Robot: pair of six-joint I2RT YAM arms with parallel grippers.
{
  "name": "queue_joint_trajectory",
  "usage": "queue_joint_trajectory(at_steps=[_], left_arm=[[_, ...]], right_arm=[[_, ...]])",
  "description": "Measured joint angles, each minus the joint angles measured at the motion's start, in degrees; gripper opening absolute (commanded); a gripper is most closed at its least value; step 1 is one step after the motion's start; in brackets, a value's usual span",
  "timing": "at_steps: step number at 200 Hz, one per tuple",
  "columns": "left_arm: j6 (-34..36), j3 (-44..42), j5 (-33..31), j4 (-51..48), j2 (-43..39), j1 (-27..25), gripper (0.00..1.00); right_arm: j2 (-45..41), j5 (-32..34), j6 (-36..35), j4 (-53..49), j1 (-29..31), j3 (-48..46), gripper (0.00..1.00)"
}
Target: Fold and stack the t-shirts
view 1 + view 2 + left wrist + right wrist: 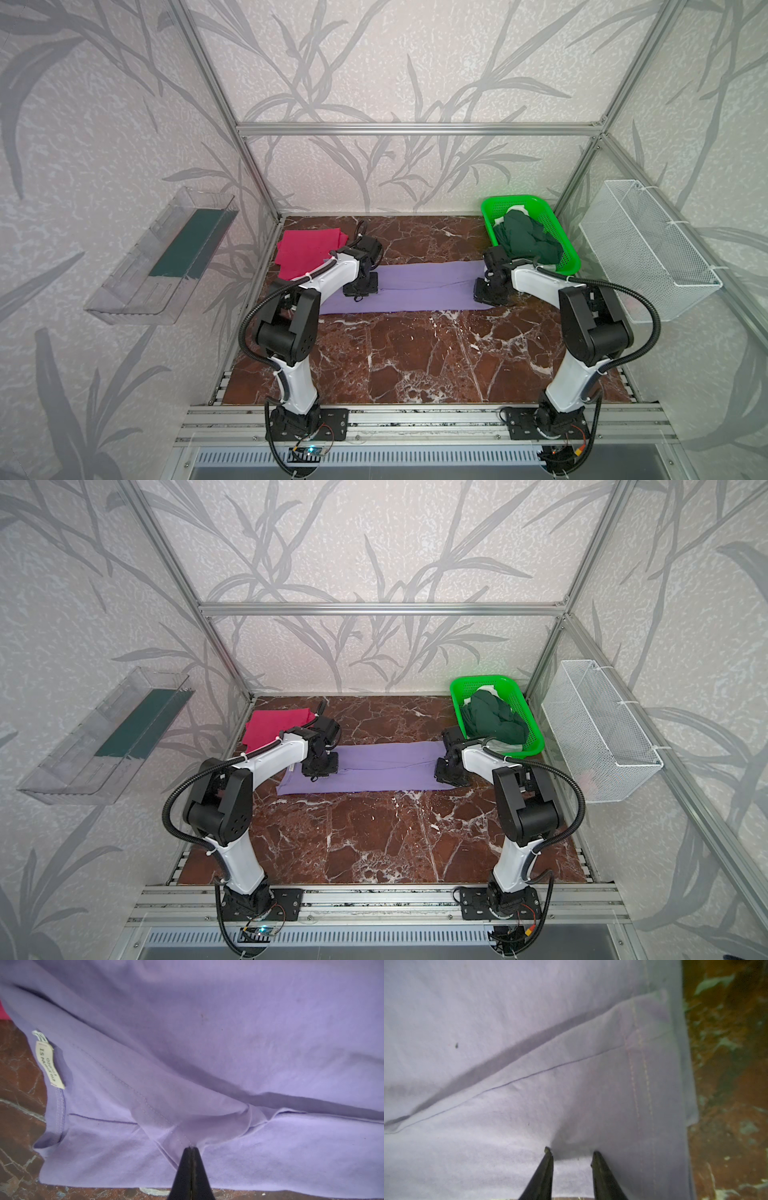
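Observation:
The lavender t-shirt (424,286) (382,766) lies in a long folded strip across the back of the marble table (415,353). At its left end, near the collar label (49,1064), my left gripper (360,286) (191,1148) is shut on a pinched ridge of the lavender cloth (228,1043). At the right end, beside the stitched hem (643,1084), my right gripper (490,291) (571,1151) stands open, tips pressed on the cloth with a small pucker between them. The magenta-red t-shirt (303,249) (270,727) lies folded at the back left, partly behind my left arm.
A green mesh basket (563,237) (528,717) at the back right holds a crumpled dark green garment (528,241) and a bit of white cloth (519,209). A clear bin (166,253) hangs on the left wall and a white wire basket (648,249) on the right wall.

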Motion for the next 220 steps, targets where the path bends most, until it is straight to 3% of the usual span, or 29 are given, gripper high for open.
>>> queue_joint_trajectory(at_steps=[41, 95, 104, 120, 142, 164, 220], left_arm=[[1.7, 8.1, -0.2, -3.7, 3.7, 0.0, 0.0], [7.2, 34.1, -3.0, -14.3, 18.9, 0.0, 0.0], [8.2, 39.2, -3.9, -16.3, 22.2, 0.0, 0.08], [9.7, 47.3, -5.2, -19.4, 27.1, 0.0, 0.34], [10.7, 52.9, -6.0, -20.5, 30.0, 0.0, 0.44], [10.3, 47.9, -6.3, -17.8, 26.5, 0.0, 0.46], [3.1, 5.5, -6.3, -4.7, -2.9, 3.1, 0.49]], right_arm=[[-0.1, -0.2, 0.0, 0.3, -0.1, -0.2, 0.33], [-0.2, -0.8, 0.0, 0.7, -0.5, -0.5, 0.34], [-0.2, -1.0, 0.0, 0.7, -0.5, -0.5, 0.34], [-0.3, -1.0, 0.0, 0.7, -0.6, -0.6, 0.33], [-0.4, -1.1, 0.0, 0.8, -0.7, -0.7, 0.33], [-0.5, -1.0, 0.0, 0.8, -0.7, -0.8, 0.33], [-0.7, -0.9, -0.5, 0.7, -0.7, -0.9, 0.34]])
